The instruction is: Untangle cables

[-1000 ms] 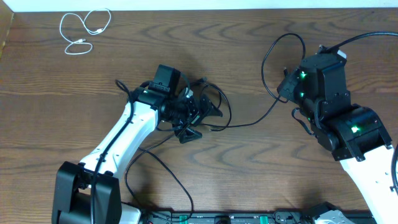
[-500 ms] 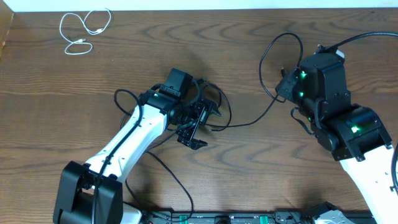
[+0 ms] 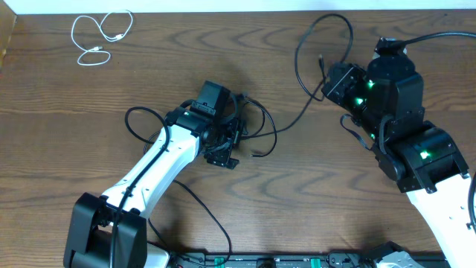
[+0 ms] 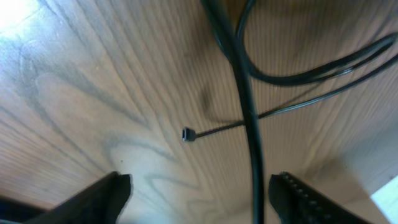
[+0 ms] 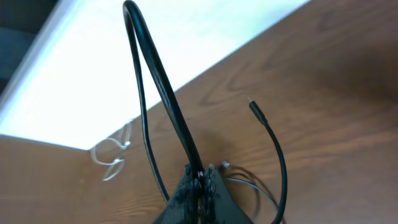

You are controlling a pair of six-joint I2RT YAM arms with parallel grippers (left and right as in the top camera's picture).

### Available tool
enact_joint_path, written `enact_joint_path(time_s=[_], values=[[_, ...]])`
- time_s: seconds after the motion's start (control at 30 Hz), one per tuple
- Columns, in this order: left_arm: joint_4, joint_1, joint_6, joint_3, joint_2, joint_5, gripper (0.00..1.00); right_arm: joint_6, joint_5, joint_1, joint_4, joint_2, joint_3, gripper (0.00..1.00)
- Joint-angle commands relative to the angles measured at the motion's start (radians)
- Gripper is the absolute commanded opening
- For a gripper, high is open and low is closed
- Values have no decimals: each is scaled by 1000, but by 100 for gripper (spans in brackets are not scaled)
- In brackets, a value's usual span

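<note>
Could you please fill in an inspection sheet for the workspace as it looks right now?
Surface: wooden table, bare grain, no damage seen.
Job's things: black cables tangled mid-table; white cable lying apart near the far left corner.
Clutter: nothing seen.
Grippers: left gripper open, one black strand running between its fingers; right gripper shut on a black cable loop.
Cables: thick arm lead by the right arm.
Surroundings: white band beyond the table's far edge.

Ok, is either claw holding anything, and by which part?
Right claw is shut on a thin black cable, pinched mid-length, not at the plug. Left claw is open, astride a black cable strand, gripping nothing.
</note>
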Motion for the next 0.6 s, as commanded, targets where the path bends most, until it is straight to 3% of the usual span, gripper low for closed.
enact_joint_path(time_s=[0.0,0.37,0.57], values=[[9,0,-8,-5,4,-70,68,16,-38,1,21,-29,18,1],[16,35,0,-5,4,-114,64,-14,-23,-92,-69,-53,18,1],[17,35,-1,-5,4,-114,43,-10,-58,-110,-43,-53,18,1]])
